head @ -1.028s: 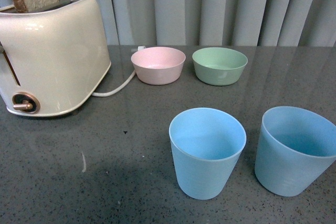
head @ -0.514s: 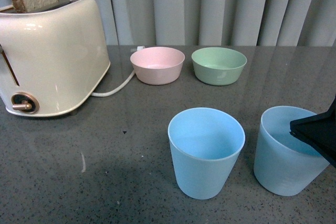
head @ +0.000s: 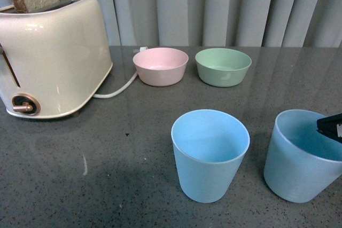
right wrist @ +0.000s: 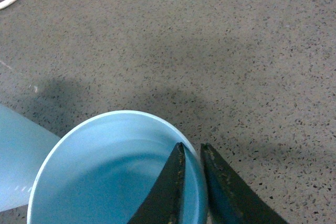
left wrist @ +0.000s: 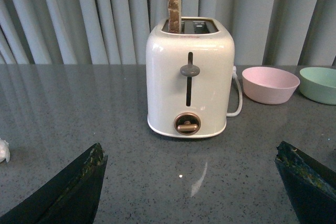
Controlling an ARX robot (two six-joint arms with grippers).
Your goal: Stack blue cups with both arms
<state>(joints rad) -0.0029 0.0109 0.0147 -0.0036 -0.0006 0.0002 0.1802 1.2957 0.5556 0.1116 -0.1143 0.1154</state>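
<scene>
Two light blue cups stand near the table's front. The left blue cup [head: 210, 153] is upright and free; its side shows in the right wrist view [right wrist: 18, 156]. The right blue cup [head: 302, 156] leans a little, and my right gripper [head: 331, 126] is shut on its rim at the frame's right edge. In the right wrist view the gripper [right wrist: 193, 149] pinches that cup's wall [right wrist: 105, 177], one finger inside and one outside. My left gripper [left wrist: 189, 156] is open and empty, low over the table in front of the toaster, and is out of the front view.
A cream toaster [head: 51, 57] with a slice of bread stands at the back left, its cord trailing right. A pink bowl [head: 160, 66] and a green bowl [head: 223, 66] sit behind the cups. Grey curtains close the back of the dark speckled table [head: 107, 158].
My right gripper came in from the right and closed on the right cup's rim. That cup has shifted slightly to the right and tilted. The left cup has not moved.
</scene>
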